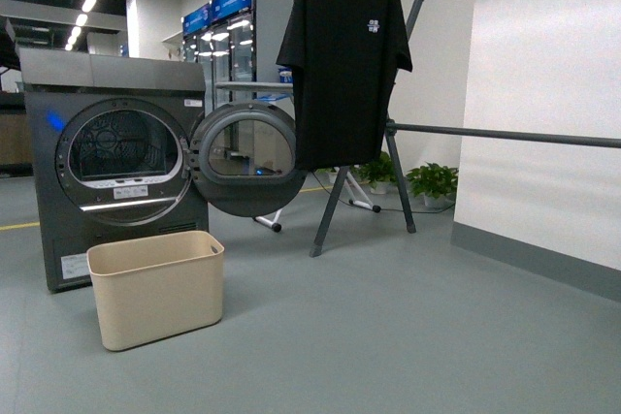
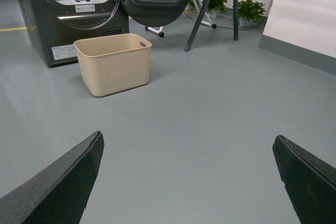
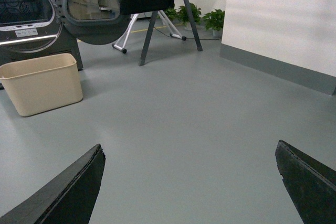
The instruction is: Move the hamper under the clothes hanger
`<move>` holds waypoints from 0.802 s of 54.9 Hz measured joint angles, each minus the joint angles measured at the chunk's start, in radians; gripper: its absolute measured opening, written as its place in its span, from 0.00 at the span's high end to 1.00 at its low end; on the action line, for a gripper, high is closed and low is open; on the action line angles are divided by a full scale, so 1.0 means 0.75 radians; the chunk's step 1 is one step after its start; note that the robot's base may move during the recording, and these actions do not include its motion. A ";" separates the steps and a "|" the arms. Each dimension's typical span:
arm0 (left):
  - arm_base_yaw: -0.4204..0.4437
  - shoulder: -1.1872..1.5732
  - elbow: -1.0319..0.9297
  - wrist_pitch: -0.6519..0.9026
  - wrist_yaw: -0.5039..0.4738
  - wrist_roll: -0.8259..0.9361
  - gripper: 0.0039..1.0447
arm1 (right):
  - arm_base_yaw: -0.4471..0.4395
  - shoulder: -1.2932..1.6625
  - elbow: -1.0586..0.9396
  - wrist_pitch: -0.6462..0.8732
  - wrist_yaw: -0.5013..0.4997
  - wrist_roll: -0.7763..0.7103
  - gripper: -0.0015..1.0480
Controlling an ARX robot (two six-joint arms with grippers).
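Ahead and leftward, the hamper [image 1: 155, 288] is sitting nearer the left gripper [image 2: 187, 137] than the right gripper [image 3: 190, 146], both gaping empty, left of the clothes hanger [image 1: 505, 135].

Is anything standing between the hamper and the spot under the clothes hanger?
Nothing visible: bare floor lies between the hamper and the clothes hanger. The dryer's open door juts out near that path, above floor level.
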 joint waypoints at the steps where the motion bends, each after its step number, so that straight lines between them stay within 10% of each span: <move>1: 0.000 0.000 0.000 0.000 0.000 0.000 0.06 | 0.000 0.000 0.000 0.000 0.000 0.000 0.08; 44: 0.000 0.000 0.000 0.000 0.001 0.000 0.06 | 0.000 -0.002 0.000 0.000 0.000 0.000 0.08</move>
